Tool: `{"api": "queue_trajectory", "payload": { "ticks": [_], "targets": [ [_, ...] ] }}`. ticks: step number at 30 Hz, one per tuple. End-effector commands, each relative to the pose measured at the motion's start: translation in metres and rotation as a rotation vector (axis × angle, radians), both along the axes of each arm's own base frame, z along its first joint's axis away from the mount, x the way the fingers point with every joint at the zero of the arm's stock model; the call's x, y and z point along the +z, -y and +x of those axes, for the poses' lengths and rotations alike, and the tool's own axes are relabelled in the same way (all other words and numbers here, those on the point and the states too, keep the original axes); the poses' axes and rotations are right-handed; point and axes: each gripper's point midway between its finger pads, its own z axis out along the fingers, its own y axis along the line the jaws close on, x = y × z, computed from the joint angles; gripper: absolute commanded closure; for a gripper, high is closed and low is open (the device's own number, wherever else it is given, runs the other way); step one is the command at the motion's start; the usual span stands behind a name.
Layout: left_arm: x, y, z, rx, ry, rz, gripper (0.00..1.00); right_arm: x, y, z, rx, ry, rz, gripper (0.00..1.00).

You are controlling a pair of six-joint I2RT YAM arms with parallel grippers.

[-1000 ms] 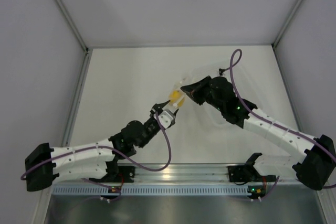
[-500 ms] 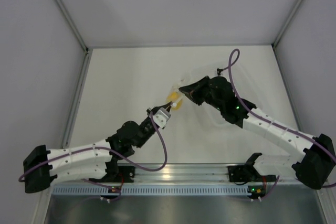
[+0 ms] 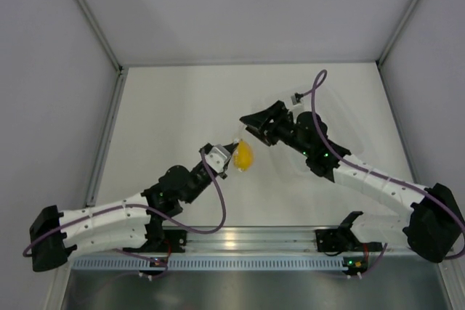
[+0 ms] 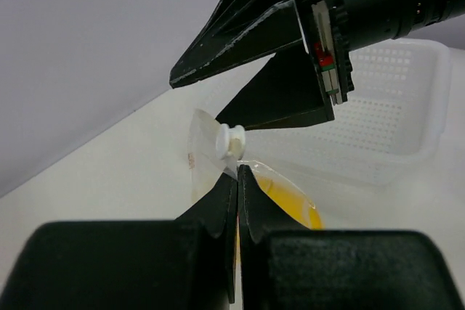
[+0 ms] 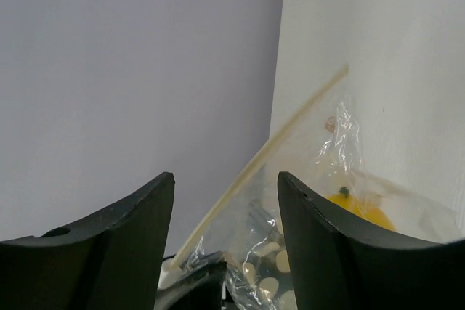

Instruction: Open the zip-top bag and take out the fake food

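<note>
Yellow fake food point(image 3: 245, 156) sits low inside the zip-top bag point(image 4: 207, 157), and the bag hangs off the table point(image 3: 167, 121), pinched by the left gripper point(image 3: 220, 157). In the left wrist view its two fingers are clamped together on the thin plastic just under a small white slider tab point(image 4: 231, 138). The lemon shape point(image 4: 290, 205) bulges out right behind the fingertips.

The right gripper point(image 3: 251, 123) is released and holds nothing. In the top view it hovers just beside and above the bag's upper edge, not touching. Its own camera shows the jaws spread wide. The crinkly bag point(image 5: 338, 143) and its pale zip strip point(image 5: 269, 150) run diagonally between and beyond them, with the food point(image 5: 360, 212) at the bottom.

The step in hand looks like the opening itself: one side is gripped and the other is not yet taken. I cannot tell whether the seal is parted at all.

The next move probably calls for the right gripper to close on the slider tab or the free lip near it, then pull away from the left. The target is small and the film is slippery, so it needs careful alignment.

A perforated tray point(image 4: 434, 117) sits behind the bag, apart from it.
</note>
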Motion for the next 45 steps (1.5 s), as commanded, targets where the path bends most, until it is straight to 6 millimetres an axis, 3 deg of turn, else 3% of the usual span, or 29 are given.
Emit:
{"api": "queue_trajectory", "payload": {
  "ticks": [1, 2, 5, 7, 8, 9, 11, 15, 19, 22, 27, 33, 36, 37, 38, 40, 41, 42, 44, 45],
  "targets": [
    [0.013, -0.002, 0.003, 0.003, -0.111, -0.066, 1.0, 0.051, 0.001, -0.017, 0.16, 0.271, 0.112, 0.4],
    [0.023, -0.003, 0.002, -0.006, -0.122, -0.086, 1.0, 0.052, 0.003, -0.018, 0.171, 0.307, 0.109, 0.39],
    [0.018, -0.009, 0.003, -0.009, -0.218, -0.068, 1.0, 0.052, 0.01, -0.024, 0.233, 0.428, 0.025, 0.4],
    [0.031, -0.011, -0.001, -0.059, -0.256, -0.094, 1.0, 0.051, 0.016, -0.029, 0.292, 0.563, -0.084, 0.42],
    [0.03, -0.012, -0.004, -0.081, -0.275, -0.082, 1.0, 0.065, 0.02, -0.032, 0.298, 0.649, -0.121, 0.42],
    [0.033, -0.013, -0.01, -0.116, -0.295, -0.072, 1.0, 0.053, 0.024, -0.031, 0.324, 0.727, -0.249, 0.42],
    [0.037, -0.013, -0.013, -0.143, -0.316, -0.087, 1.0, 0.067, 0.025, -0.048, 0.401, 0.883, -0.312, 0.43],
    [0.042, 0.009, -0.048, -0.376, -0.351, -0.042, 1.0, 0.056, 0.028, -0.082, 0.608, 1.125, -0.442, 0.43],
    [0.057, 0.023, -0.087, -0.619, -0.347, -0.019, 1.0, 0.065, 0.03, -0.117, 0.713, 1.326, -0.48, 0.43],
    [0.063, 0.026, -0.092, -0.653, -0.348, -0.02, 1.0, 0.072, 0.032, -0.127, 0.718, 1.424, -0.484, 0.44],
    [0.075, 0.027, -0.095, -0.672, -0.349, -0.033, 1.0, 0.068, 0.031, -0.15, 0.829, 1.452, -0.411, 0.47],
    [0.083, 0.031, -0.112, -0.777, -0.346, -0.038, 1.0, 0.064, 0.022, -0.149, 0.831, 1.439, -0.403, 0.55],
    [0.086, 0.03, -0.112, -0.778, -0.339, -0.043, 1.0, 0.067, 0.017, -0.15, 0.83, 1.451, -0.386, 0.72],
    [0.086, 0.03, -0.111, -0.771, -0.335, -0.043, 1.0, 0.068, 0.017, -0.151, 0.832, 1.452, -0.38, 0.91],
    [0.086, 0.029, -0.108, -0.752, -0.329, -0.044, 1.0, 0.07, 0.017, -0.152, 0.831, 1.453, -0.376, 0.98],
    [0.085, 0.024, -0.096, -0.67, -0.323, -0.042, 1.0, 0.071, 0.017, -0.148, 0.804, 1.431, -0.392, 1.0],
    [0.085, 0.022, -0.093, -0.649, -0.313, -0.036, 0.98, 0.072, 0.017, -0.148, 0.802, 1.418, -0.39, 1.0],
    [0.086, 0.02, -0.091, -0.636, -0.295, -0.028, 0.84, 0.073, 0.017, -0.149, 0.804, 1.411, -0.386, 1.0],
    [0.089, 0.016, -0.086, -0.602, -0.277, -0.037, 0.77, 0.072, 0.016, -0.151, 0.815, 1.39, -0.37, 1.0],
    [0.089, 0.015, -0.085, -0.596, -0.267, -0.033, 0.7, 0.072, 0.016, -0.152, 0.818, 1.376, -0.362, 1.0]
  ]
}}
